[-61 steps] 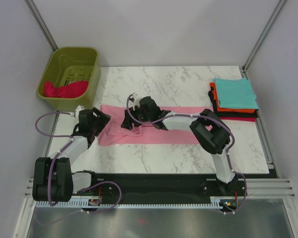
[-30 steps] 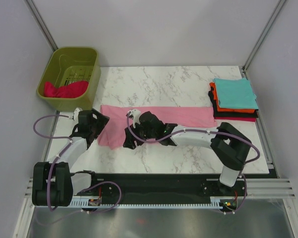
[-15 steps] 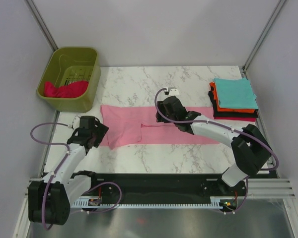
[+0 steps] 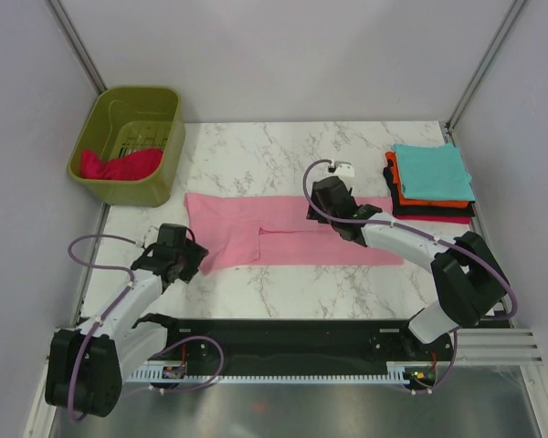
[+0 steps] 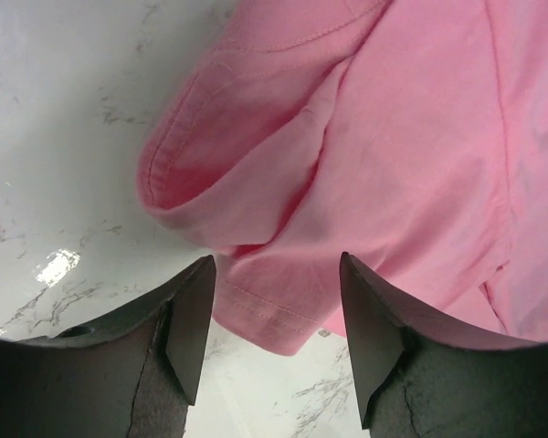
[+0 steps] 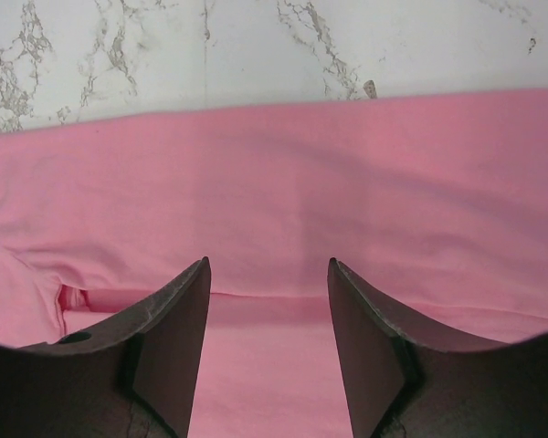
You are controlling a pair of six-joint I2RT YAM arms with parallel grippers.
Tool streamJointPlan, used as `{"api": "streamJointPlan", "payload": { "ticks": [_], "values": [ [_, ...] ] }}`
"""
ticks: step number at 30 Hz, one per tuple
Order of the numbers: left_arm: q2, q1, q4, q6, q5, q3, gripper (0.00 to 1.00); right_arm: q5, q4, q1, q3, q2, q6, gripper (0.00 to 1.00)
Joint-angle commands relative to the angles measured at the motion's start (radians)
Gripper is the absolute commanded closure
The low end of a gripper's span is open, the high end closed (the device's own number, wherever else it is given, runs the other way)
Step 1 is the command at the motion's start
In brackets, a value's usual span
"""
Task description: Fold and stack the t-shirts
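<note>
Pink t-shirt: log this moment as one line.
pink t-shirt: flat, long strip | left gripper: open, over shirt edge | right gripper: open, over shirt

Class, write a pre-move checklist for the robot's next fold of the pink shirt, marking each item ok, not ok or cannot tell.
1. Left gripper open: ok.
2. Right gripper open: ok.
3. Pink shirt lying smooth: not ok, its left sleeve is rumpled.
4. Folded stack tidy, teal on top: ok.
5. Either gripper touching cloth: cannot tell.
</note>
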Motion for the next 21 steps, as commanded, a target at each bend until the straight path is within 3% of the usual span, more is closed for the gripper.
{"api": "streamJointPlan", "payload": {
  "ticks": [1,3,6,10,12,21],
  "values": [
    [0.084,-0.005,0.017,-0.064,-0.036,0.004,0.36,0.050,0.004,0.003,-0.004,-0.028,0.016,0.38],
    [0.136,-0.005,0.057,-0.073,-0.031,0.015,0.36,0.070,-0.005,0.003,-0.008,-0.031,0.016,0.38],
    [0.259,-0.005,0.085,-0.072,-0.048,0.056,0.47,0.100,-0.011,0.002,-0.020,-0.039,0.015,0.38],
    [0.421,-0.002,0.117,-0.035,-0.062,0.142,0.86,0.128,-0.031,-0.003,-0.028,-0.039,0.015,0.39],
    [0.469,0.003,0.114,-0.027,-0.057,0.180,0.98,0.130,-0.042,-0.004,-0.031,-0.048,0.013,0.39],
    [0.824,0.025,0.129,0.048,-0.033,0.523,0.98,0.125,-0.048,-0.006,-0.115,-0.215,0.007,0.39]
  ]
}}
